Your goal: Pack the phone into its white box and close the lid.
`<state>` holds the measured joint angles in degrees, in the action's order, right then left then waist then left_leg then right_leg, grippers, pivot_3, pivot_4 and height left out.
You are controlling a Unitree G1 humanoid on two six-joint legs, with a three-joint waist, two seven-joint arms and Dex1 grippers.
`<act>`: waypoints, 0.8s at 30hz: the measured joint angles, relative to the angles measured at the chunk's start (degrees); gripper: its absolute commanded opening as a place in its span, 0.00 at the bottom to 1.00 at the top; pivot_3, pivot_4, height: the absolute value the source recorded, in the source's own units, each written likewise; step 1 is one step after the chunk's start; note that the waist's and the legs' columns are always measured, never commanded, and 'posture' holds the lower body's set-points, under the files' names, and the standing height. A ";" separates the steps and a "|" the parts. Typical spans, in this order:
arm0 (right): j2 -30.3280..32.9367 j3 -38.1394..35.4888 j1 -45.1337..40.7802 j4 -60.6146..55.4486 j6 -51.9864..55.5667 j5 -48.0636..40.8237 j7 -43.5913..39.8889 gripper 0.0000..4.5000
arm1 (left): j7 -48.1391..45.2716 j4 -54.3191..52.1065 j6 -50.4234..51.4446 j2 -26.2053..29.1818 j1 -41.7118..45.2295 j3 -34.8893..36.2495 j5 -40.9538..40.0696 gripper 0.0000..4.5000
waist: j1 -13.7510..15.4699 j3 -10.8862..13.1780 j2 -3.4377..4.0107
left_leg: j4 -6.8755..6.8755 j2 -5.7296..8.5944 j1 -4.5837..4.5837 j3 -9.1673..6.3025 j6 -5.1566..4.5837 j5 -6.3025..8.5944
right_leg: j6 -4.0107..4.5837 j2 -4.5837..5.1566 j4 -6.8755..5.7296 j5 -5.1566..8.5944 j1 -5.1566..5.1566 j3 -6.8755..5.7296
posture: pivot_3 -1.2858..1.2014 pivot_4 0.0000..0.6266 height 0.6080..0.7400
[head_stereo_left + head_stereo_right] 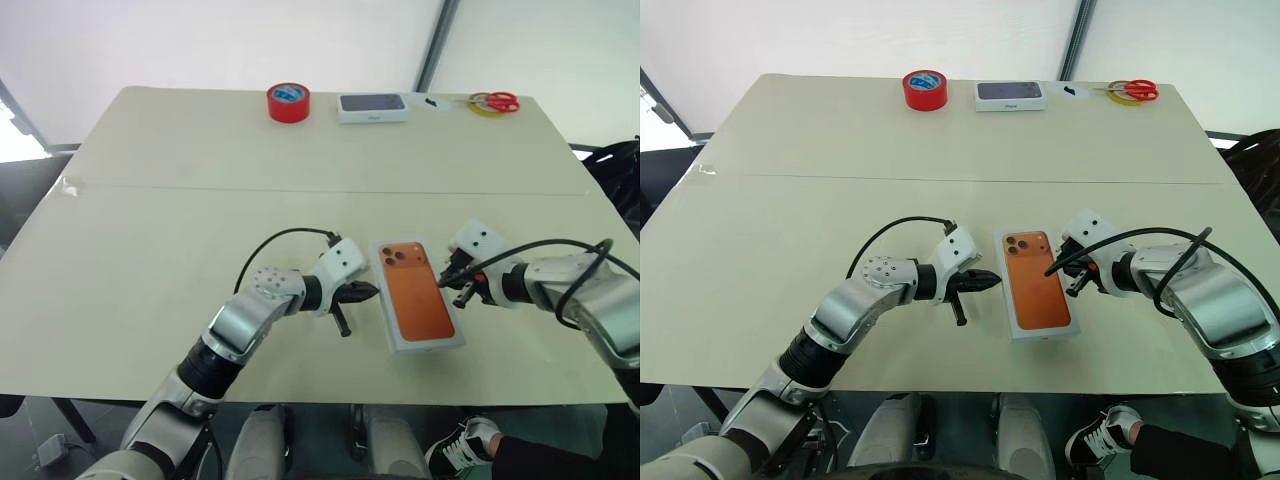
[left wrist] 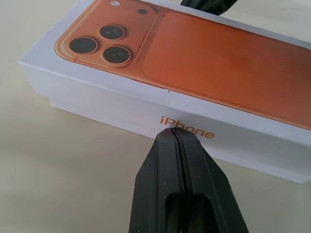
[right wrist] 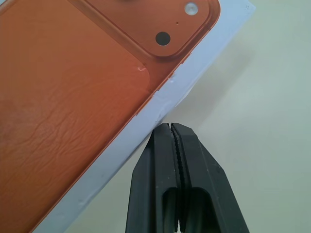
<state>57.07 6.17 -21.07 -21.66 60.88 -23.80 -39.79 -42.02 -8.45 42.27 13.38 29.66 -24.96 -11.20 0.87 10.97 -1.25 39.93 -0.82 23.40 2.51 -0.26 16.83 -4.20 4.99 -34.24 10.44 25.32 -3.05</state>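
Note:
The white box (image 1: 431,347) lies near the table's front edge with the lid (image 1: 418,292) on it. The lid's top carries an orange phone picture with three lenses, and its side reads "iPhone" (image 2: 187,127). The phone itself is hidden. My left gripper (image 1: 370,290) is shut and holds nothing. Its tip (image 2: 173,133) sits right at the box's left long side. My right gripper (image 1: 443,281) is also shut and holds nothing, and its tip (image 3: 170,127) is at the lid's right edge, near the lens end.
At the table's far edge stand a red tape roll (image 1: 288,102), a dark grey-topped white box (image 1: 373,107) and red-handled scissors on a yellow ring (image 1: 495,102). A seam crosses the table (image 1: 150,185). A person's shoe (image 1: 462,448) shows beyond the front edge.

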 measured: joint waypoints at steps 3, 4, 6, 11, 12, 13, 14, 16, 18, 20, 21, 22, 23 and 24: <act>-0.41 0.00 0.00 0.09 0.00 0.37 0.00 0.01 | 0.15 0.62 -0.01 -0.15 0.00 -0.07 0.03 0.00 | -0.01 0.00 0.00 | 0.00 0.00 0.00 0.00 0.00 0.00 | 0.00 0.00 0.00 0.00 0.00 0.00 | 0.52 0.24 0.92; -0.57 0.00 0.00 0.42 -0.01 0.52 0.00 0.01 | 0.40 0.80 -0.01 -0.40 0.00 -0.05 0.03 0.00 | 0.00 0.00 0.00 | 0.00 0.00 0.00 0.00 0.00 0.00 | 0.00 0.00 0.00 0.00 0.00 0.00 | 0.52 0.24 0.92; -0.69 0.00 0.00 0.86 -0.01 0.67 -0.03 0.01 | 0.72 1.17 -0.01 -0.71 0.00 -0.04 0.03 0.00 | 0.01 0.00 0.00 | 0.01 0.00 0.00 0.00 0.00 0.00 | -0.01 0.00 -0.01 -0.01 -0.01 0.00 | 0.52 0.24 0.92; -0.68 0.00 0.00 1.10 -0.03 1.11 -0.39 0.01 | 1.15 1.57 -0.02 -1.14 0.00 -0.02 0.03 0.00 | 0.01 0.00 0.00 | 0.02 0.00 0.00 0.00 0.00 0.00 | -0.01 0.00 -0.01 -0.01 -0.01 0.00 | 0.52 0.24 0.92; -0.67 0.00 0.00 1.10 -0.03 1.15 -0.44 0.01 | 1.18 1.59 -0.02 -1.16 0.00 -0.02 0.03 0.00 | 0.02 0.00 0.00 | 0.02 0.00 0.00 0.00 0.00 0.00 | -0.01 0.00 -0.01 -0.01 -0.01 0.00 | 0.52 0.24 0.92; -0.66 0.00 0.05 1.10 -0.03 1.20 -0.53 0.01 | 1.23 1.61 -0.02 -1.18 0.00 -0.02 0.03 0.00 | 0.02 0.00 0.00 | 0.02 0.00 0.00 0.00 0.00 0.00 | -0.01 0.00 -0.01 -0.01 -0.01 0.00 | 0.52 0.24 0.92; -0.65 -0.01 0.13 1.10 -0.03 1.22 -0.62 0.01 | 1.26 1.65 -0.03 -1.18 0.00 -0.02 0.03 0.00 | 0.02 0.00 0.00 | 0.02 0.00 0.00 0.00 0.00 0.00 | -0.01 0.00 -0.01 -0.01 -0.01 0.00 | 0.52 0.24 0.92; -0.53 -0.01 0.44 1.10 -0.04 1.24 -0.95 0.01 | 1.29 1.74 -0.08 -1.19 0.00 -0.02 0.03 0.00 | 0.01 0.00 0.00 | 0.02 0.00 0.00 0.00 0.00 0.00 | -0.01 0.00 -0.01 -0.01 -0.01 0.00 | 0.52 0.24 0.92; -0.33 -0.01 0.84 1.10 -0.12 1.28 -1.22 0.01 | 1.29 1.79 -0.12 -1.20 0.01 -0.02 0.02 0.00 | 0.01 0.00 0.00 | 0.02 0.00 0.00 0.00 0.00 0.00 | -0.01 0.00 -0.02 -0.01 -0.01 0.00 | 0.52 0.24 0.92; 0.38 -0.01 1.63 1.08 -0.57 1.48 -1.87 0.01 | 1.29 1.80 -0.28 -1.19 0.01 -0.02 0.02 0.00 | 0.03 0.00 0.00 | 0.02 0.00 0.00 0.00 0.00 0.00 | -0.01 0.00 -0.02 -0.01 -0.01 0.00 | 0.52 0.24 0.92; 0.71 -0.12 2.05 1.07 -0.90 1.59 -2.29 0.01 | 1.29 1.80 -0.35 -1.16 0.01 -0.01 0.02 0.00 | 0.02 0.00 0.00 | 0.02 0.01 0.00 0.00 0.00 0.00 | -0.01 0.00 -0.02 -0.01 -0.02 0.00 | 0.52 0.24 0.92; 1.19 -0.37 2.58 1.06 -1.42 1.61 -2.77 0.01 | 1.30 1.80 -0.40 -1.13 0.01 0.00 0.01 0.00 | 0.02 0.00 0.00 | 0.03 0.01 0.00 0.00 0.00 0.00 | -0.01 0.01 -0.02 -0.01 -0.01 0.00 | 0.52 0.24 0.92; 2.17 -0.52 2.99 1.06 -2.01 1.66 -3.39 0.01 | 1.37 1.80 -0.44 -1.10 0.01 0.12 -0.01 0.00 | 0.01 0.00 0.00 | 0.03 0.01 0.00 0.00 0.00 0.00 | -0.01 0.01 -0.02 -0.01 -0.01 0.00 | 0.52 0.24 0.92; 2.95 -0.99 3.28 1.06 -2.45 1.73 -3.82 0.01 | 1.49 1.80 -0.44 -1.11 0.01 0.39 -0.05 0.00 | 0.00 0.00 0.00 | 0.03 0.01 0.00 0.00 0.00 0.00 | -0.01 0.00 -0.02 -0.01 -0.01 0.00 | 0.52 0.24 0.92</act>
<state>60.02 5.18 -17.78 -20.60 58.43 -22.07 -43.62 -40.53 -6.65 41.83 12.27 29.67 -24.57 -11.24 0.87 10.96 -1.25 39.96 -0.81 23.39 2.51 -0.27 16.84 -4.21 5.00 -34.26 10.43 25.31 -3.05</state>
